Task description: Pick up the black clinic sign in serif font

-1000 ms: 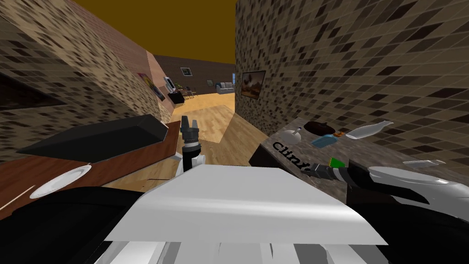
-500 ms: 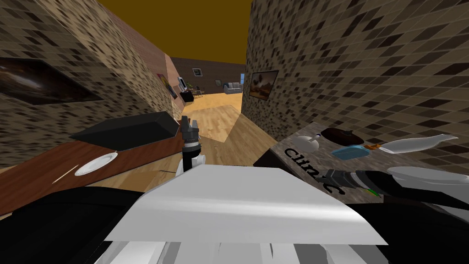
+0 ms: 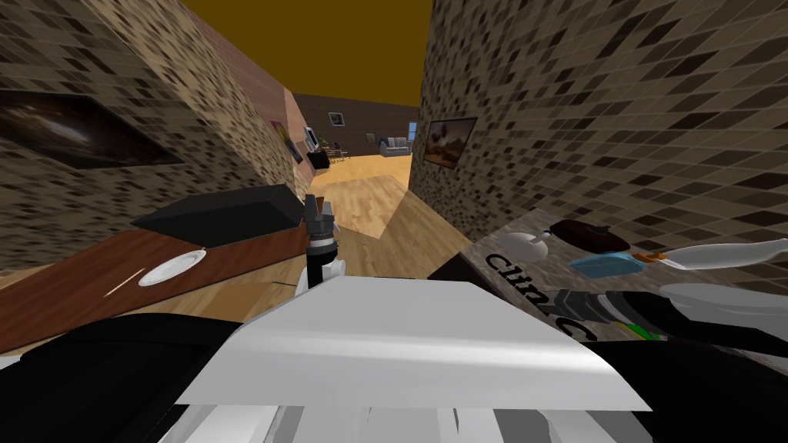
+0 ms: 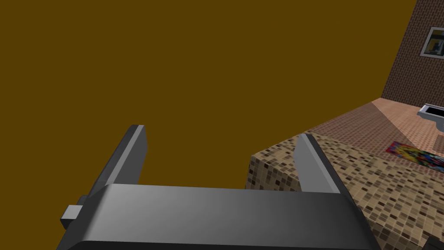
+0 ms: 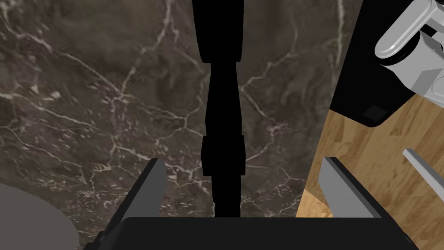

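The clinic sign (image 3: 531, 288) is a row of black serif letters standing upright on a dark marble counter (image 3: 500, 258) to my right. My right gripper (image 3: 565, 301) hovers over the sign's near letters. In the right wrist view the sign (image 5: 221, 108) runs as a black strip straight between the open fingers (image 5: 151, 186), untouched by either, and the right gripper (image 5: 241, 161) stands just above the marble (image 5: 108, 87). My left gripper (image 3: 315, 206) is raised ahead of my chest, and its wrist view shows the left gripper (image 4: 220, 132) open and holding nothing.
Behind the sign on the counter stand a white pot (image 3: 529, 244), a dark brown lump (image 3: 589, 234), a blue item (image 3: 608, 265) and a white bottle (image 3: 723, 254). The counter's edge drops to wooden floor (image 5: 368, 147). At left a brown table (image 3: 92, 281) bears a plate (image 3: 173, 267) and a black box (image 3: 223, 214).
My head view has swung, so the counter and sign now sit further right and lower. My right gripper has shifted slightly along the sign's near letters. The left arm keeps its pose.
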Available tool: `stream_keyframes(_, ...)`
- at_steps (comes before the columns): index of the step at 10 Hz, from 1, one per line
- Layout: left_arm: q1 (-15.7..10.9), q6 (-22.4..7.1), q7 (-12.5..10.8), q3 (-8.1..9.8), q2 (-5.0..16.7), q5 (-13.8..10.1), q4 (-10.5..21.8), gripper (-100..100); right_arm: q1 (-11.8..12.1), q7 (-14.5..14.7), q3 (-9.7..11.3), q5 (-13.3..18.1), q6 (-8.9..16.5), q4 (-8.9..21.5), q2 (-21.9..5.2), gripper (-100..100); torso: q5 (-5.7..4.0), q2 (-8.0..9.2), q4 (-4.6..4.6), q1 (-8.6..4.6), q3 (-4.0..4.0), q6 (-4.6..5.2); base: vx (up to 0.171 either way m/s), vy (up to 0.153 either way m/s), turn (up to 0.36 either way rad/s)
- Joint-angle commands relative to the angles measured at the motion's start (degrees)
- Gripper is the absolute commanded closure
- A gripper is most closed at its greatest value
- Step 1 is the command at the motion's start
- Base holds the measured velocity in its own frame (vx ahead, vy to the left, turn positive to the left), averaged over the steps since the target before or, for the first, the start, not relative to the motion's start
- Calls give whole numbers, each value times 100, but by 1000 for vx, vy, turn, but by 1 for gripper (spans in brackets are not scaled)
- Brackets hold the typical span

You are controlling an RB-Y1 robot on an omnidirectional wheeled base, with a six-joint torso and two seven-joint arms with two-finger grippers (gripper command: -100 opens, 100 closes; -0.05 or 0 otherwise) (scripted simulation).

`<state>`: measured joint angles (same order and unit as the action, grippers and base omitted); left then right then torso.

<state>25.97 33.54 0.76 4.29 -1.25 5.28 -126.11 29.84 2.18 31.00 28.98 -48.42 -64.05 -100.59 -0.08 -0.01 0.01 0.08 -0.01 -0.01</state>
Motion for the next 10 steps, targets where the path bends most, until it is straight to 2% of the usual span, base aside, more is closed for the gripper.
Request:
stream_keyframes(1,0,0,0,0,0,0,0,0,46,79,28,14,102,66,184,-100,0,0,0,0,0,0,22,-5,88)
stream_keyframes(2,0,0,0,0,0,0,0,0,53,101,42,35,142,93,267,-100,0,-2,-1,-3,-1,0,25,-7,57)
stream_keyframes(3,0,0,0,0,0,0,0,0,97,91,23,-28,142,28,176,-100,-1,-3,-1,-4,-2,2,11,-3,7)
stream_keyframes(4,0,0,0,0,0,0,0,0,100,107,24,-28,150,35,187,100,1,-1,0,-2,-1,2,0,0,0)
stream_keyframes(8,0,0,0,0,0,0,0,0,99,108,23,-27,152,34,185,100,2,4,1,0,2,3,0,0,0)
stream_keyframes(9,0,0,0,0,0,0,0,0,99,108,24,-27,153,34,186,0,2,4,1,0,2,3,0,0,0)
stream_keyframes(10,0,0,0,0,0,0,0,0,32,36,0,-27,22,13,20,100,2,5,1,0,2,3,-16,3,-100)
